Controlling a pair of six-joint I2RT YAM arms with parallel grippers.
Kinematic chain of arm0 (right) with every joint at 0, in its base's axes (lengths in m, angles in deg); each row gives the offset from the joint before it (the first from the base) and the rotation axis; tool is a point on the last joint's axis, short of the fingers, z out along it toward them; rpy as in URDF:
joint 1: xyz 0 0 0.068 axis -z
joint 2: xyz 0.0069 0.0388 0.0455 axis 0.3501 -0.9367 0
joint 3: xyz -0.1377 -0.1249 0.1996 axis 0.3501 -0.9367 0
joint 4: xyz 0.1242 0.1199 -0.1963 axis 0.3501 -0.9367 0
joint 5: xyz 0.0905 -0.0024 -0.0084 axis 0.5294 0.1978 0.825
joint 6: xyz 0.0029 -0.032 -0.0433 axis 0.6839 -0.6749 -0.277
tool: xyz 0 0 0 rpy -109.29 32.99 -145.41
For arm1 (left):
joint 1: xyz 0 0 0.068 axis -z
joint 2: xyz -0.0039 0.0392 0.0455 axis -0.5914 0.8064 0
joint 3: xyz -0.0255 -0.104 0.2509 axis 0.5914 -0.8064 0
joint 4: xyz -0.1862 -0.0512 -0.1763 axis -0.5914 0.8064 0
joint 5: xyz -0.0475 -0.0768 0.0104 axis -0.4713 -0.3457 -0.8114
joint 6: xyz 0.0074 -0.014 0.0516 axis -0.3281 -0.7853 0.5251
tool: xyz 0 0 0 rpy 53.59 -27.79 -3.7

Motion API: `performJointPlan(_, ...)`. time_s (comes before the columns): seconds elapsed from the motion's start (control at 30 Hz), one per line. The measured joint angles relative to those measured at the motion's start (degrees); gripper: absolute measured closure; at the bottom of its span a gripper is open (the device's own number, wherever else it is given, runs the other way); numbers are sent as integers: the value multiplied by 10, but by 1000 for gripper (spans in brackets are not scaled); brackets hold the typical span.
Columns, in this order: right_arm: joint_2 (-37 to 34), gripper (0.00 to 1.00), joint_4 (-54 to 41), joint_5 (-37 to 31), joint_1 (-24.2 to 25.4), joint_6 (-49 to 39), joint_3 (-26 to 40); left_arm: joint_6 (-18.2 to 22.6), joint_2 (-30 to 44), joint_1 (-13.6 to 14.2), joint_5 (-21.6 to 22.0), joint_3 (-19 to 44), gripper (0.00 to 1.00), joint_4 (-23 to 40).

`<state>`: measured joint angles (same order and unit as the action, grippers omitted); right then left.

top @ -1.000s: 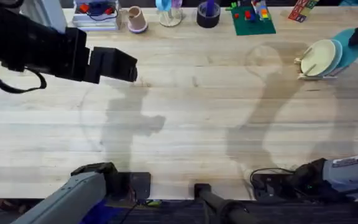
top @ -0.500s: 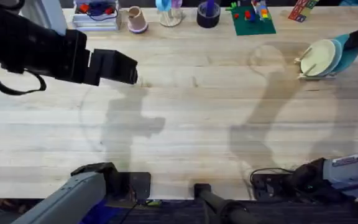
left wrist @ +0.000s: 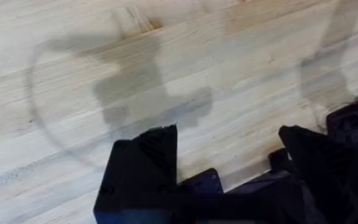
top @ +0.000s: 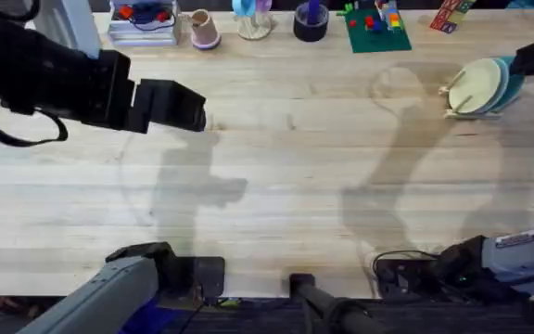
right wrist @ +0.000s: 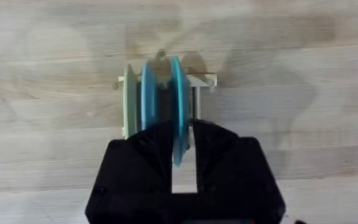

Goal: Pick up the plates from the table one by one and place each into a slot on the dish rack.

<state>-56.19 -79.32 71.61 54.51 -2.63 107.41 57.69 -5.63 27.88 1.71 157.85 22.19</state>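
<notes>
Right wrist view: the right gripper was seen from above the dish rack, its two black fingers opening around the rim of a turquoise plate. The plate had already been lowered on edge into a slot between the rack's dowels. A second blue plate and a cream plate were already stood upright just beside it, presumably in neighbouring slots, though the dowels were largely hidden. All three plates were set parallel, flat faces turned toward one another, with each disc upright and its edge running across the rack.

In the overhead view, the rack was placed at the far right of the table, and the cream plate's face was turned toward the table's middle.

The left gripper was held open above bare wood on the left side of the table, well apart from the rack, with nothing between its fingers.
</notes>
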Motion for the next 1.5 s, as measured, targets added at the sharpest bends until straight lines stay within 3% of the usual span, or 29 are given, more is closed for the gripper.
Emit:
performJointPlan(0.37,9,766,2,0,0,0,0,0,0,0,0,0,7,0)
performJointPlan(0.67,107,720,-52,0,0,1,19,0,0,0,0,0,8,0)
performJointPlan(0.83,173,569,-108,2,-3,19,24,0,0,0,0,0,7,0)
performJointPlan(0.87,183,497,-117,2,-5,24,24,0,0,0,0,0,7,0)
performJointPlan(1.0,219,40,-150,11,-25,37,24,0,0,0,0,0,7,0)
performJointPlan(1.5,309,7,-326,46,-180,59,24,0,0,0,0,0,7,-2)
